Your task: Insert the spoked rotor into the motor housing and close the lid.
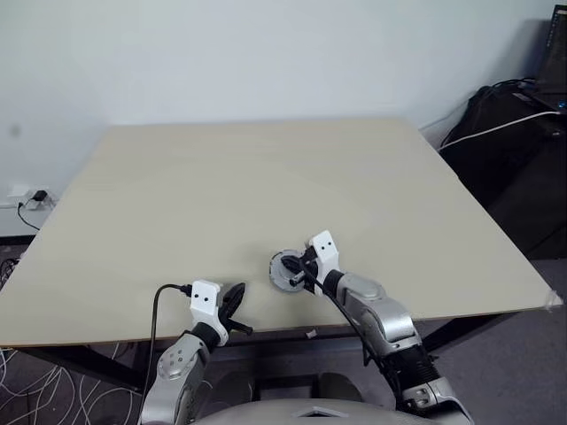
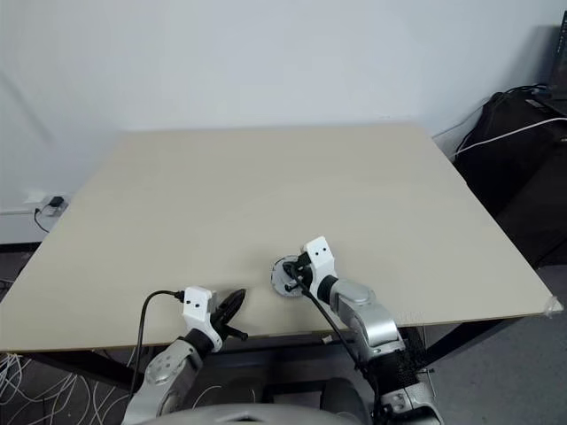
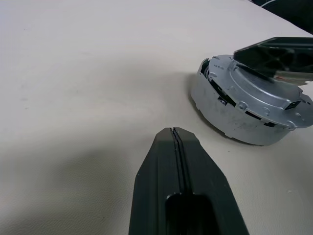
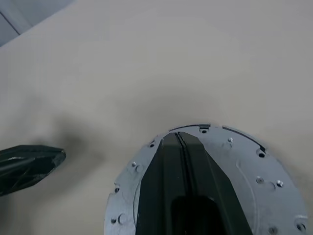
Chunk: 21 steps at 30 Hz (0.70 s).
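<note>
A round silver-grey lid [image 3: 259, 83] lies on top of the motor housing [image 3: 230, 115], slightly askew, with a dark gap at one side. This stack stands near the table's front edge [image 1: 282, 266]. The spoked rotor is hidden. My right gripper [image 4: 180, 138] is shut, and its joined fingertips rest over the lid [image 4: 254, 181], pointing forward and left. My left gripper [image 3: 173, 133] is also shut and empty. It hovers low over the table a short way left of the stack [image 1: 237, 297], apart from it.
The beige table [image 1: 266, 177] stretches far beyond the stack. Its front edge runs just on my side of both grippers. Black cases with cables [image 1: 514, 133] stand off the table's right side. A wall socket with a plug [image 1: 35, 197] is at the far left.
</note>
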Each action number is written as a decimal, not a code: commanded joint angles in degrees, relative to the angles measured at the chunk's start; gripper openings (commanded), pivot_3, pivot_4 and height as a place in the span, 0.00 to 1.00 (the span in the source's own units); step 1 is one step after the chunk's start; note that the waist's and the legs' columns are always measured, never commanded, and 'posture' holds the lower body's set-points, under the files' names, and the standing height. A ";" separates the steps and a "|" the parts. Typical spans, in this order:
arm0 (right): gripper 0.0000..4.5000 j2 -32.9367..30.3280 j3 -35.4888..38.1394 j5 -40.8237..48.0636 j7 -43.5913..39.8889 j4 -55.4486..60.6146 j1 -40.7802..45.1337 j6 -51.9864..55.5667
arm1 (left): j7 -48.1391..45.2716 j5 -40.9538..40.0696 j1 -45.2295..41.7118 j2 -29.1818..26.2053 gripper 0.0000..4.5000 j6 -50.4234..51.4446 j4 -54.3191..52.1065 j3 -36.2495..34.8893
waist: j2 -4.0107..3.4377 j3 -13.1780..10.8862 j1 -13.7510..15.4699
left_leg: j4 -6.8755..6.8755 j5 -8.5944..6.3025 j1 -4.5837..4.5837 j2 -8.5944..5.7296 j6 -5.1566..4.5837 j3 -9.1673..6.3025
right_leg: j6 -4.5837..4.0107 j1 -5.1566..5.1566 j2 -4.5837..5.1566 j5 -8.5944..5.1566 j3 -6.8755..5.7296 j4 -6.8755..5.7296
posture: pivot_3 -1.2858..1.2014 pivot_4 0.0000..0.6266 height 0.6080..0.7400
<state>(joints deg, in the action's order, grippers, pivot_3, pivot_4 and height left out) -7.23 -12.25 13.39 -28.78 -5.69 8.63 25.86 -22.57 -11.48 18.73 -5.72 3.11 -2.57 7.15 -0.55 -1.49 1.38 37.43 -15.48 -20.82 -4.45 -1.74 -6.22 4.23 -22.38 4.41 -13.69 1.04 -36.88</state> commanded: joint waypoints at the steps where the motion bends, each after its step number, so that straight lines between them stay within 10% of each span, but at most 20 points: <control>1: 0.00 0.80 0.32 -0.56 0.33 -0.63 1.01 -1.43 | -0.02 -0.16 -0.92 -0.05 0.00 -1.06 -1.03 -0.43 | -0.04 0.05 -0.07 | 0.00 0.00 0.00 0.00 0.00 0.00 | 0.00 0.00 0.00 0.00 0.00 0.00 | 0.52 0.00 1.00; 9: 0.13 -5.11 0.52 3.45 -6.75 13.89 2.14 1.48 | -0.45 -0.35 -1.01 -0.09 0.00 -1.65 0.08 -0.62 | -0.09 0.06 -0.15 | -0.01 0.00 -0.01 -0.01 0.00 -0.01 | 0.09 -0.01 0.01 0.03 0.00 0.01 | 0.52 0.00 1.00; 21: 0.99 -15.05 -3.58 -1.52 -19.37 3.54 8.39 -8.25 | -0.26 -0.28 -0.95 0.54 0.00 -2.20 0.37 -0.30 | -0.06 0.07 -0.16 | -0.02 0.00 -0.01 0.00 -0.01 0.01 | 0.04 -0.01 0.01 0.01 -0.01 0.03 | 0.52 0.00 1.00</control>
<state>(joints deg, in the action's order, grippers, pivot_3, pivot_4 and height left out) -22.05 -15.72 12.58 -46.42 -1.21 14.96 20.81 -22.92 -11.50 18.15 -5.38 2.08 -0.83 7.13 -0.60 -1.41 1.23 37.42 -15.48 -20.83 -4.45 -1.75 -6.22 4.28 -22.39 4.42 -13.66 1.03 -36.85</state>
